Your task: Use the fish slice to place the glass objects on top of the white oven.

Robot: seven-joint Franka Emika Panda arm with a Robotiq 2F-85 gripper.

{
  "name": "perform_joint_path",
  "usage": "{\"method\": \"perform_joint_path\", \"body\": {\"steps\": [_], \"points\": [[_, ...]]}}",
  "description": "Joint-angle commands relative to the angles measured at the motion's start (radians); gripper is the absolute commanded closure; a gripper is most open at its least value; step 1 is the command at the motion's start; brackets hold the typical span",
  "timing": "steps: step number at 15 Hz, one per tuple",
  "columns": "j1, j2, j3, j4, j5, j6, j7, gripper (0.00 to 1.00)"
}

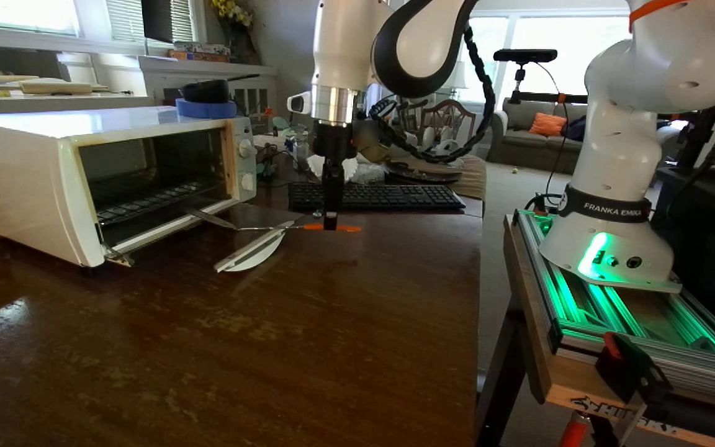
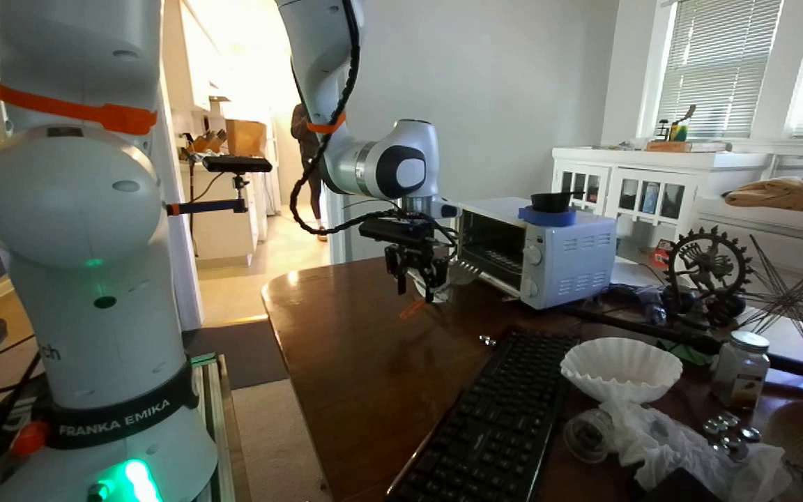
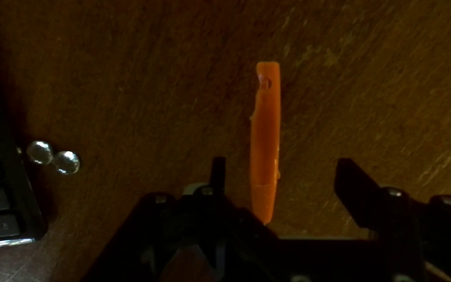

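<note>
The fish slice's orange handle [image 3: 265, 137] lies between the fingers of my gripper [image 3: 280, 166], nearer the left finger, with a gap on both sides. My jaws stand apart, low over the table. In an exterior view its thin shaft [image 1: 258, 228] runs to a flat metal end [image 1: 211, 218] by the oven's opening. Two transparent glass objects [image 3: 67, 162] sit beside the keyboard in the wrist view; they also show as small glass objects [image 2: 487, 340] in an exterior view. The white oven [image 1: 28, 155] stands open at its front, beyond the gripper.
On the oven sit a blue ring [image 2: 548, 217] and a small black pan [image 2: 551, 202]. A pale utensil [image 1: 252, 251] lies near the slice. A black keyboard [image 2: 492, 418], a white paper filter [image 2: 621, 369], a jar [image 2: 742, 369] and more shiny beads [image 2: 729, 429] are on the table.
</note>
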Motion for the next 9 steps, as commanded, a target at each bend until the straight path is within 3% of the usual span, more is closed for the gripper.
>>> {"method": "perform_joint_path", "body": {"steps": [1,7,8,9], "points": [[-0.004,0.041,0.0,0.01,-0.003,0.044,-0.005,0.28],[-0.01,0.067,0.0,0.014,-0.001,0.067,-0.012,0.42],[-0.012,0.07,0.001,0.015,0.002,0.069,-0.015,0.63],[-0.014,0.072,0.002,0.016,0.003,0.071,-0.017,0.64]]}}
